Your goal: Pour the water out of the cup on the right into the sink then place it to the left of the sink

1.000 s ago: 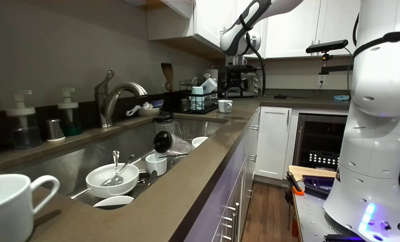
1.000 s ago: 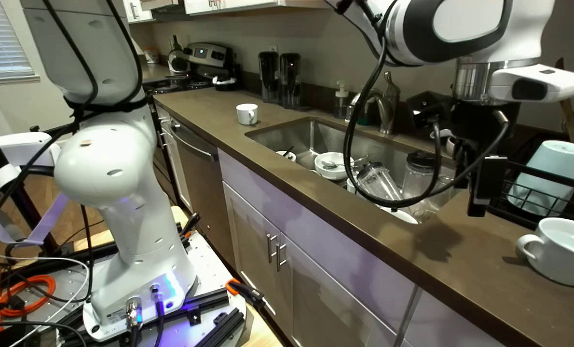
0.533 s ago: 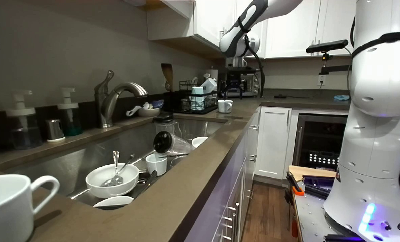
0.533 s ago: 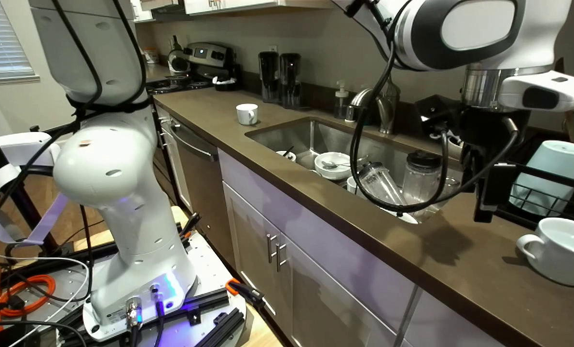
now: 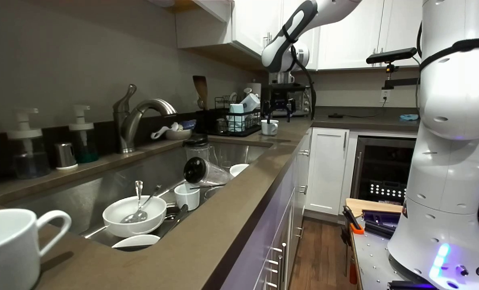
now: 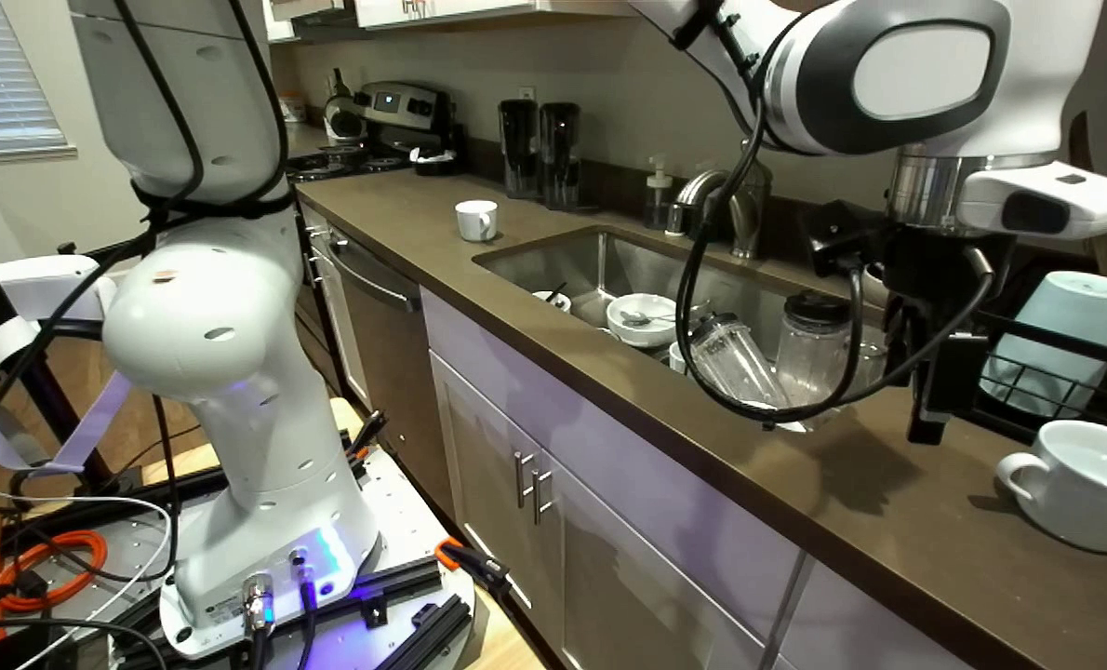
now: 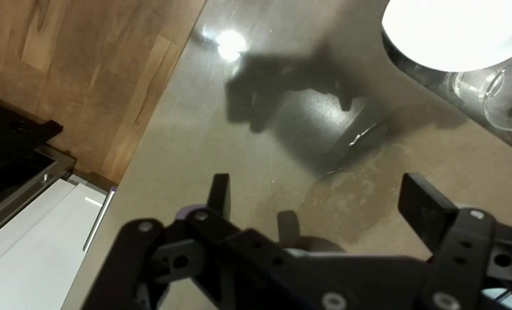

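The cup (image 6: 1095,493) on the right is a white mug standing upright on the counter, its handle pointing toward the sink (image 6: 580,256). In an exterior view the same cup (image 5: 269,127) shows beyond the sink (image 5: 96,191). My gripper (image 5: 279,118) is open with nothing between its fingers, above the counter on the cup's sink side, higher than the rim and apart from it. From the wrist, the gripper (image 7: 315,187) frames bare counter, while its body hides most of the cup; a pale bit of rim and what looks like the handle (image 7: 288,228) peek out.
A black dish rack (image 5: 245,125) with pale cups stands close behind the cup. The faucet (image 5: 133,117) rises at the sink's back edge. Bowls (image 5: 135,217) and jars (image 6: 809,344) fill the sink. Another white mug (image 6: 476,221) stands left of the sink. Wet patches (image 7: 346,198) mark the counter.
My gripper has come down somewhat and shifted slightly toward the cup, staying open. The arm's upper links moved a little with it. The cup and the dishes have not moved.
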{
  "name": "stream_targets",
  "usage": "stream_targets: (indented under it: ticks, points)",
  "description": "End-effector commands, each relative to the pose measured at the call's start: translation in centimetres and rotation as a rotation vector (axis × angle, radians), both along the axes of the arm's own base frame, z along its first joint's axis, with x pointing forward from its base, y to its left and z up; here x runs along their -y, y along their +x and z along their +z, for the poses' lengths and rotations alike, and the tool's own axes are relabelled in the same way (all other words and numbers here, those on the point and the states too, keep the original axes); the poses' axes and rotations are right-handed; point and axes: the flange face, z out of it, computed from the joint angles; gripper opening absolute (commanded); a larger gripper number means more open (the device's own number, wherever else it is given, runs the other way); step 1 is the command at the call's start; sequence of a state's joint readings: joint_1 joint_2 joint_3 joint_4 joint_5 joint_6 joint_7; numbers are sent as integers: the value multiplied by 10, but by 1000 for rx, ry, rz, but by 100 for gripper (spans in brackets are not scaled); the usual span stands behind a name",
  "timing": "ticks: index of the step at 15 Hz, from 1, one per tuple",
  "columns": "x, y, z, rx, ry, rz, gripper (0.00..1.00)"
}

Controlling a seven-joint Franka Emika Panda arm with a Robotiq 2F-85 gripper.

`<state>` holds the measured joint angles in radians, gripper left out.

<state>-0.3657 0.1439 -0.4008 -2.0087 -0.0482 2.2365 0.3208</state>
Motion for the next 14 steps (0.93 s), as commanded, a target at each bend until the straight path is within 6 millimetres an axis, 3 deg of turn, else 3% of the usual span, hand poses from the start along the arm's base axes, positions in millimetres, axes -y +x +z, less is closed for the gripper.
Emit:
stream_targets:
  ticks: [1,9,14]
  points:
    - [20,9,-5,14,-1,-7,100]
    - [77,16,-8,80,96,-28,100]
    - [94,15,-16,50,140,-22,100]
